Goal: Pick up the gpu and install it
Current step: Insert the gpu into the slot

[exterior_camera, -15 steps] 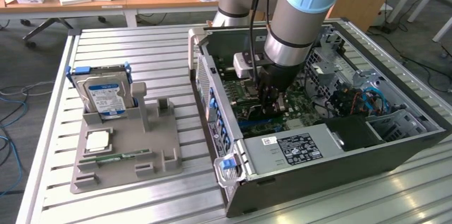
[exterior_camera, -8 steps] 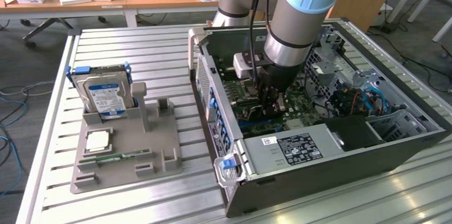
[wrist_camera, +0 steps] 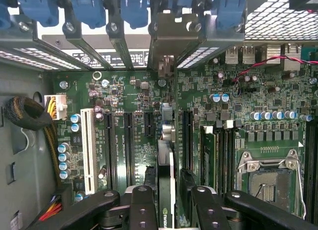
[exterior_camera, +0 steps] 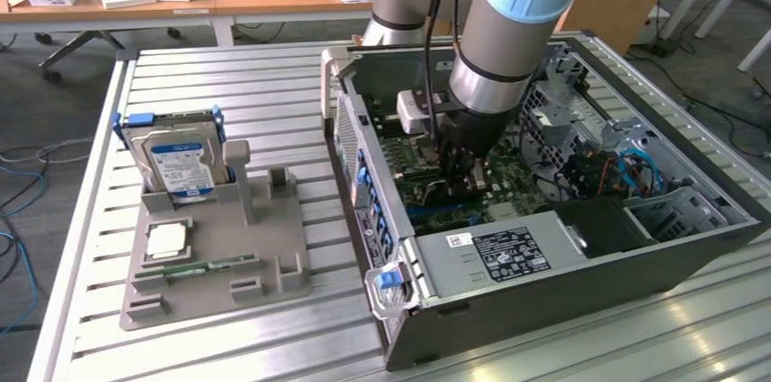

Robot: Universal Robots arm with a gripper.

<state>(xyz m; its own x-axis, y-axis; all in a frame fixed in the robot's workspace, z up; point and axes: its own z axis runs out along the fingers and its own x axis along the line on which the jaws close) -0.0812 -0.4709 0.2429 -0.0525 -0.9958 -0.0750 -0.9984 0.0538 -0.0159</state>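
One thin green gpu card (wrist_camera: 166,190) with silver end bracket, standing edge-on in a slot of the green motherboard (wrist_camera: 129,111), inside the open grey computer case (exterior_camera: 579,283). Black gripper (wrist_camera: 170,202) straddling its upper edge, fingers (wrist_camera: 143,210) apart, not clamping.

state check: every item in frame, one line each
gpu: standing on edge in a motherboard slot, between the pincer fingers.
pincer: inside the case, straddling the gpu.
computer case: side panel off, lying flat.
hard drive: upright in the grey holder.
memory stick: lying in the holder.
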